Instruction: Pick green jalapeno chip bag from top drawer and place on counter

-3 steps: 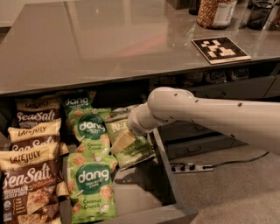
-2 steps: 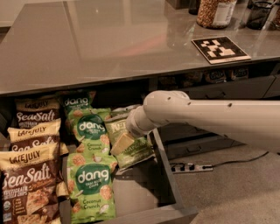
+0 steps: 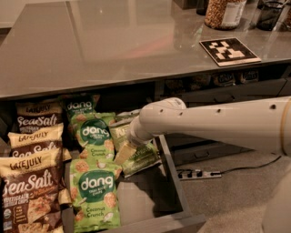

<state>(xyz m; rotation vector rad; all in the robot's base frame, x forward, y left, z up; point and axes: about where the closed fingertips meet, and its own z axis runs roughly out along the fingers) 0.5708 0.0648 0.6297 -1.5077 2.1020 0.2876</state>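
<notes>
The top drawer (image 3: pixel 172 178) stands pulled out below the near edge of the table (image 3: pixel 113 45), and it is full of snack bags. The robot arm (image 3: pixel 213 123) comes in from the right, crosses over the right wall of the drawer and bends down into it. The gripper (image 3: pixel 126 151) is at the end of the arm, low inside the drawer, right on the green jalapeno chip bag (image 3: pixel 144 160). If its jaws are open or closed, I cannot tell, because the wrist covers them.

The green jalapeno chip bag lies tilted in the right part of the drawer, close to the right wall. Its upper part is hidden under the arm.

Just to the left of it lies a bright green dang bag (image 3: pixel 94 136), touching it or slightly overlapping it. A second dang bag (image 3: pixel 94 192) lies nearer, and a third one (image 3: pixel 80 107) is farther back, half in the shadow under the table. Brown Late July sea salt bags (image 3: pixel 31 191) fill the left side of the drawer, one over the other.

On the table, at the far right, lies a black-and-white marker tile (image 3: pixel 229 50). Behind it stands a jar (image 3: pixel 224 12) with a label. On the floor to the right of the drawer there is a power strip (image 3: pixel 198 174) with a cable (image 3: pixel 254 164).
</notes>
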